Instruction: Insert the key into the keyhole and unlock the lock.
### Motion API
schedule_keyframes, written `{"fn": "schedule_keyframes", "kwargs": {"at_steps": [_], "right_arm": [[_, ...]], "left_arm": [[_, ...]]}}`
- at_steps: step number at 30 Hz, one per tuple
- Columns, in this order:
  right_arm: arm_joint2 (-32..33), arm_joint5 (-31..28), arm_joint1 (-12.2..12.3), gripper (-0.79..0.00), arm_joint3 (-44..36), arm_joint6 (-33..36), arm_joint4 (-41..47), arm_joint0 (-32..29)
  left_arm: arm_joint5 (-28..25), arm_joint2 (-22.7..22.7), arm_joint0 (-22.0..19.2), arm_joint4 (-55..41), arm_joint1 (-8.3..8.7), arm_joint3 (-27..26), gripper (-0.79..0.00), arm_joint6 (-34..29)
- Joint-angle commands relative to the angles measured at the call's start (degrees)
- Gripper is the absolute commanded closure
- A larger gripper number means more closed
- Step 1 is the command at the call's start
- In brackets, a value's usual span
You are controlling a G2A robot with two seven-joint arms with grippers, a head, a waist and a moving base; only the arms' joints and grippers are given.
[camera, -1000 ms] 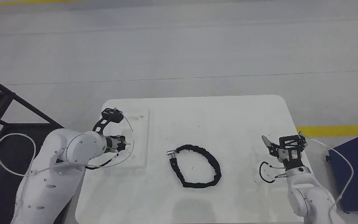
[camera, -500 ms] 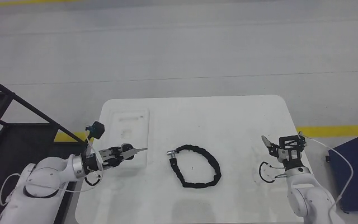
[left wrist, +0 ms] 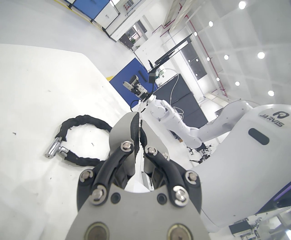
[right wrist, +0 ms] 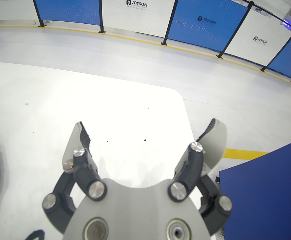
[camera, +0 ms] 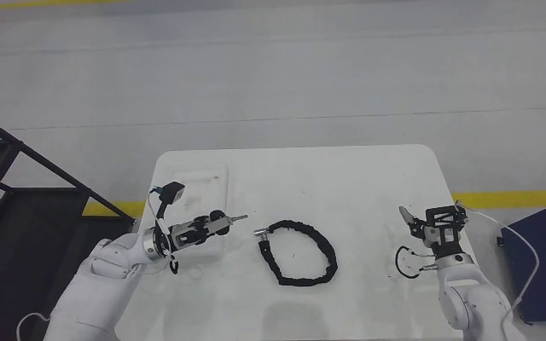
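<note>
- The left tool [camera: 220, 222] is seen clenched on the key [camera: 237, 219], a thin metal sliver gripped at the very tips of the fingers [left wrist: 127, 134] and projecting past them.
- In the top view this tool is held well above the left part of the white surface [camera: 367, 187], with the key pointed across it toward the lock.
- The lock [camera: 324, 256] is a chain in a black fabric sleeve, laid as a loop near the middle of the surface.
- The silver lock cylinder [camera: 260, 230] is found at the loop's end nearest the left tool; in the left wrist view it is seen lying on its side on the surface [left wrist: 53, 150].
- The key tip is placed near the cylinder but apart from it; it has not been inserted.
- Whether the keyhole faces the key cannot be told.
- The right tool [camera: 432, 213] is released, its fingers [right wrist: 78, 136] spread wide with nothing between them.
- It is held over the right edge of the surface, well apart from the lock.
- A white tray [camera: 200, 183] is set at the far left of the surface, beside the left arm.
- Blue and white panels [right wrist: 197, 20] carrying a logo and lettering are seen beyond the floor's yellow line in the right wrist view; the print is not read off here.
</note>
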Motion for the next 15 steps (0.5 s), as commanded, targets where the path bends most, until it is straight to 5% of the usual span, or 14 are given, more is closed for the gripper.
{"fn": "schedule_keyframes", "kwargs": {"at_steps": [1,9,15], "right_arm": [[0.00,0.00,0.00,-0.785,0.00,0.00,0.00,0.00],[0.07,0.07,0.00,-0.785,0.15,0.10,-0.07,0.00],[-1.17,0.62,0.17,-0.785,-2.60,1.60,-10.07,2.11]], "left_arm": [[0.01,-0.10,0.09,0.20,0.00,-0.06,0.000,-0.01],[0.01,-0.10,0.09,0.20,0.00,-0.06,0.000,-0.01],[0.01,-0.10,0.09,0.20,0.00,-0.06,0.000,-0.01]]}}
